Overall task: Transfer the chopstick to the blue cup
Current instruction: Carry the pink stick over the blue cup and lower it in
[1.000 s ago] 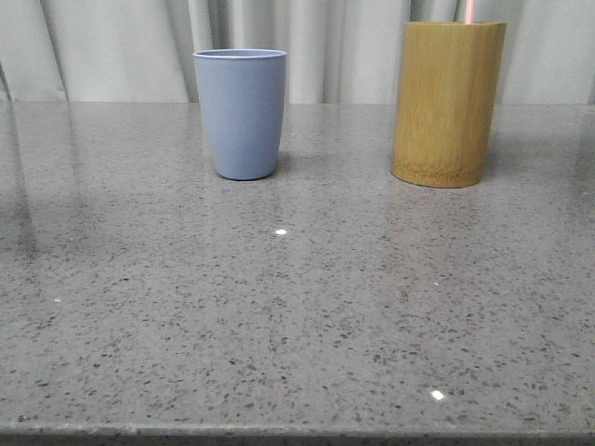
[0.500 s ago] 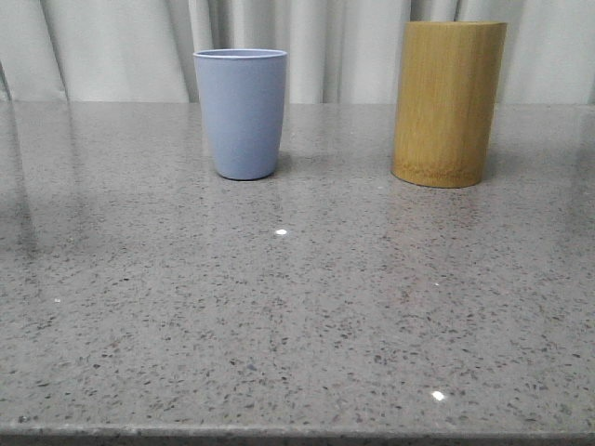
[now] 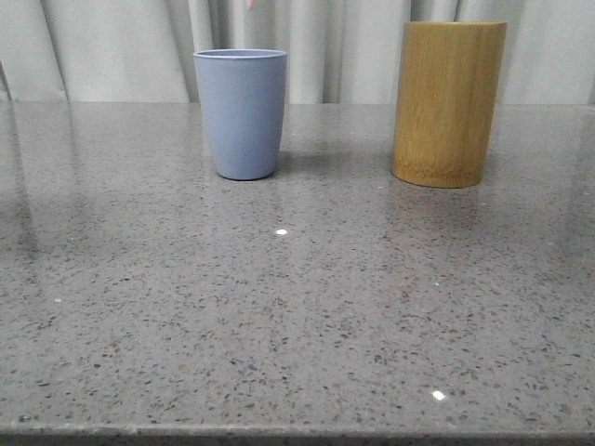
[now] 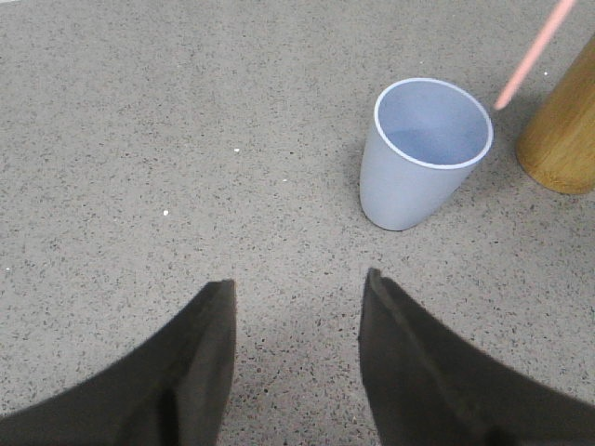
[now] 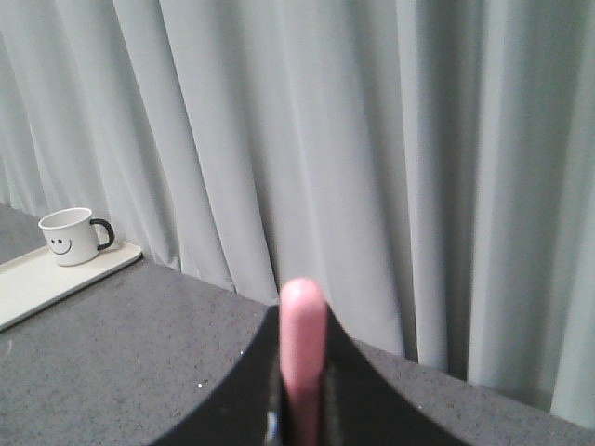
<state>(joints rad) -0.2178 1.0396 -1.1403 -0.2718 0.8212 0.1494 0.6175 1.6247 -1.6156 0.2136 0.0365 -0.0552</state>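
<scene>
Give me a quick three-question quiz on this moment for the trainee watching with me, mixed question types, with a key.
1. True or false: the blue cup already has a stick inside it.
2. Which gripper is shut on the pink chopstick? A) left gripper B) right gripper C) neither
3. Fill in: in the front view, the bamboo holder stands to the ____ of the blue cup.

Key:
1. False. The left wrist view shows the cup's inside bare, with the chopstick tip hanging in the air near its rim.
2. B. The right gripper clamps it; the left gripper is open and holds nothing.
3. Right.
</scene>
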